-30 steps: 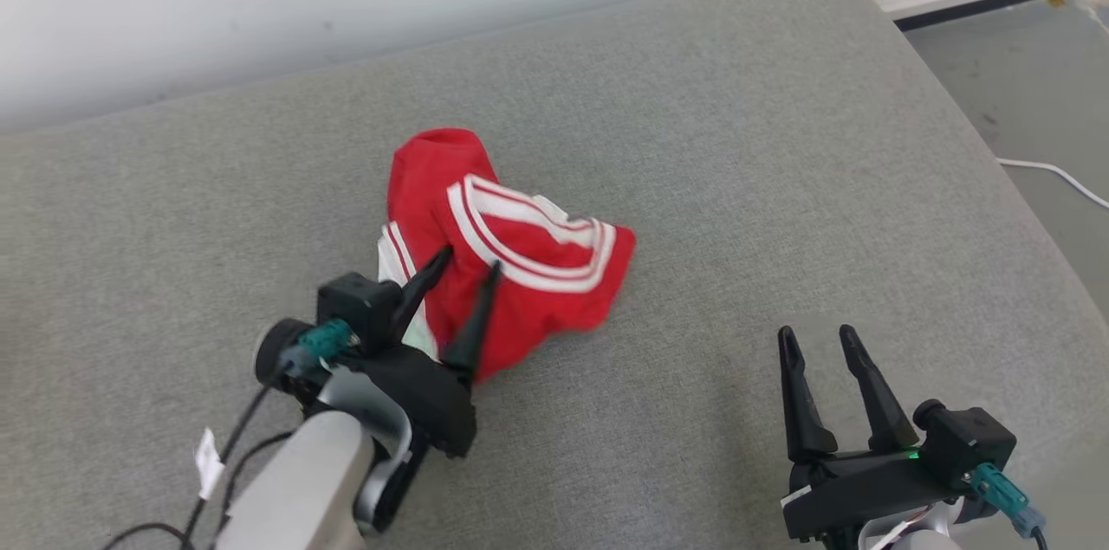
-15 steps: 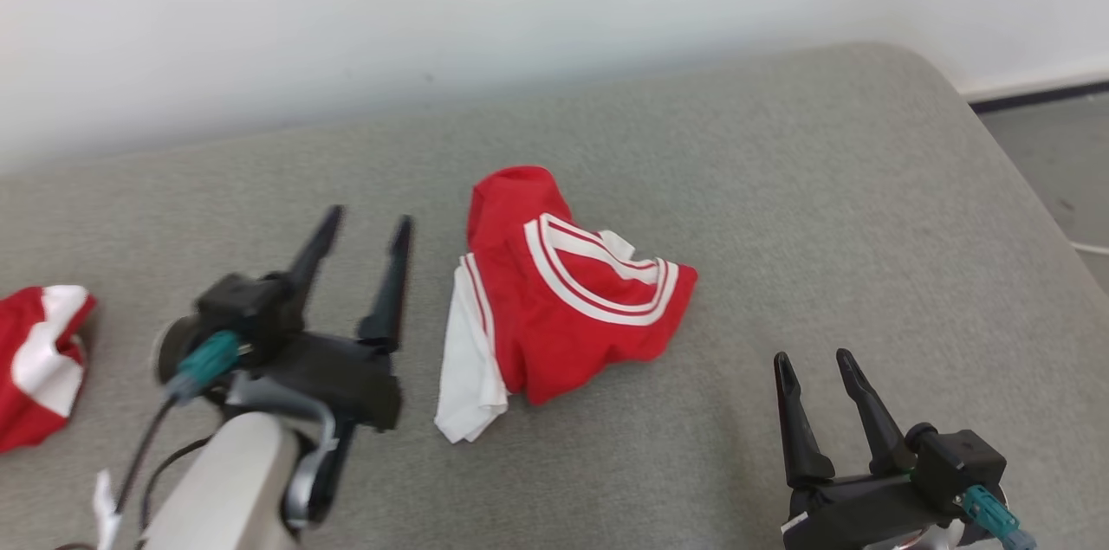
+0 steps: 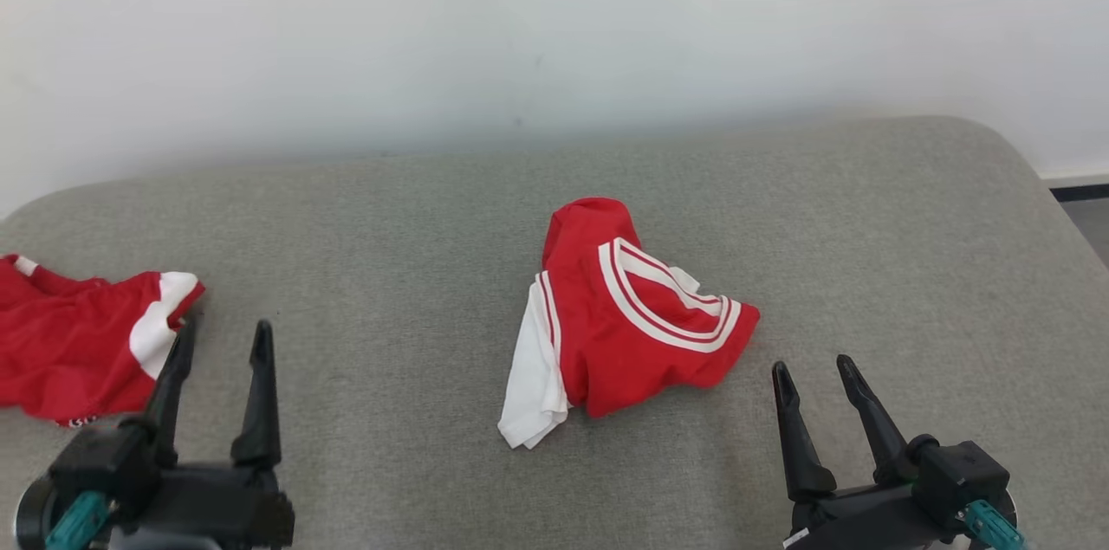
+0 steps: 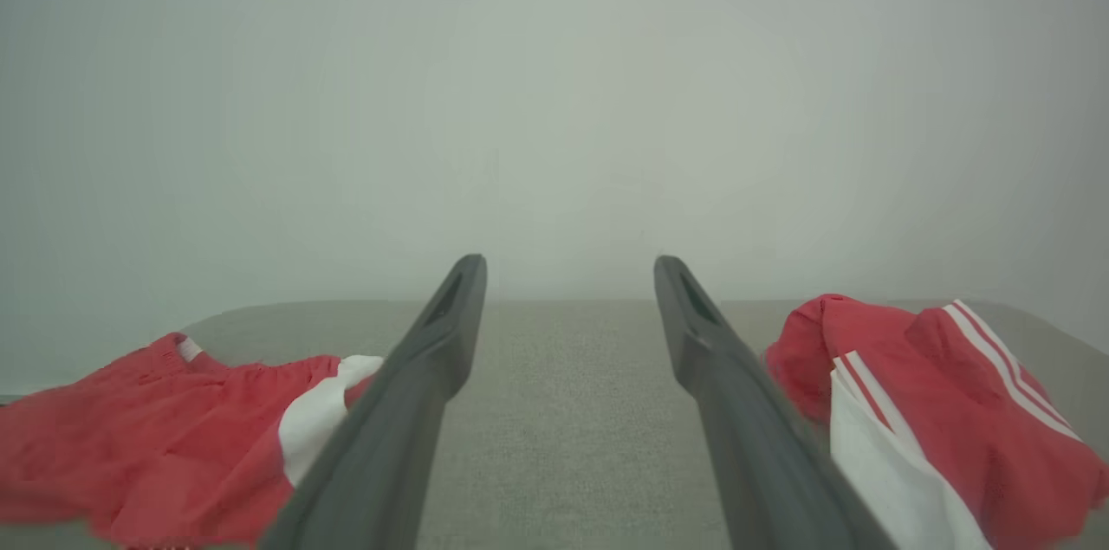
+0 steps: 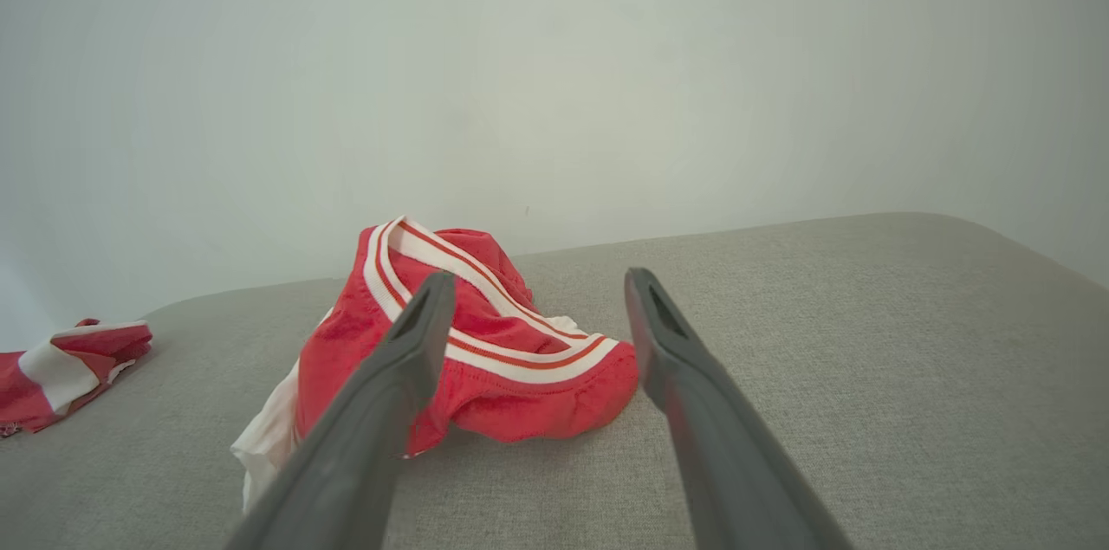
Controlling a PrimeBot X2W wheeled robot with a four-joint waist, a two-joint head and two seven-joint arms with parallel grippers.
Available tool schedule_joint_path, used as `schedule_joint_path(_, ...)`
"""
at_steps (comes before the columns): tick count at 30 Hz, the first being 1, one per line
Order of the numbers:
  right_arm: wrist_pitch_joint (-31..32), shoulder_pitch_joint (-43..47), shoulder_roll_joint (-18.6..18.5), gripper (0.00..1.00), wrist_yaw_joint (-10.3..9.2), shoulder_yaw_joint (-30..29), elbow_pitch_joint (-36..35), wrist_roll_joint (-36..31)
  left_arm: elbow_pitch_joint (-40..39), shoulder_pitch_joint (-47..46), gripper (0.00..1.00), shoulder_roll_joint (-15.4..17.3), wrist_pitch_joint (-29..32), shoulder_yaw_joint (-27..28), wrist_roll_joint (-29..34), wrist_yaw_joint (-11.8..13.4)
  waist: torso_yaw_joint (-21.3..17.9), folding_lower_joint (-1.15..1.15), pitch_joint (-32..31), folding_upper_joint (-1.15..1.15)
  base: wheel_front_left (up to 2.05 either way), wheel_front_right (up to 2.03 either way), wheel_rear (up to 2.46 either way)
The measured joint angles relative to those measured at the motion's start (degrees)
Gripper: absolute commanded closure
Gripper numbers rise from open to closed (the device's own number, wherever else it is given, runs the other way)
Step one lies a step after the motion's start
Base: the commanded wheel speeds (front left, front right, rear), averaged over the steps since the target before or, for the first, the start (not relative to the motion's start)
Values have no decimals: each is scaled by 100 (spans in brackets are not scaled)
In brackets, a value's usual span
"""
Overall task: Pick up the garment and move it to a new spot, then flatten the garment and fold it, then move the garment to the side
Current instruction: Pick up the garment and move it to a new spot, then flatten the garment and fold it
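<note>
**Jaws wide on both arms, nothing held — garment lies free**

Jaws of the left gripper stand wide apart and grip nothing. It sits at the lower left of the head view, over the grey cushion. Jaws of the right gripper are likewise spread, with nothing between them, at the lower right. The garment — red, with white stripes and a white panel — is crumpled in a heap near the middle of the cushion. It lies between the two grippers, touching neither and nearer the right one. In the right wrist view the heap shows partly behind that view's left-hand finger. A second red-and-white garment lies rumpled at the cushion's left edge, just beyond the left gripper's fingertips. A pale wall backs the cushion.
</note>
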Motion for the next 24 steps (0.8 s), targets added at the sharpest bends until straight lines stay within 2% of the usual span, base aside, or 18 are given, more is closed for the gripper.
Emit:
schedule_joint_path(8,136,159,0,0,0,14,-175,-90,-333,770,0,-131,1,432,174,-125,191,1,-28,0,0,0,0)
schedule_joint_path(14,149,256,0,0,0,-53,-210,-135,-405,1018,0,-346,1,787,347,-421,243,1,18,0,0,0,0)
schedule_joint_path(24,165,325,-1,0,0,-131,-178,-182,-252,1087,0,-706,0,1180,671,-766,216,1,45,0,0,0,0)
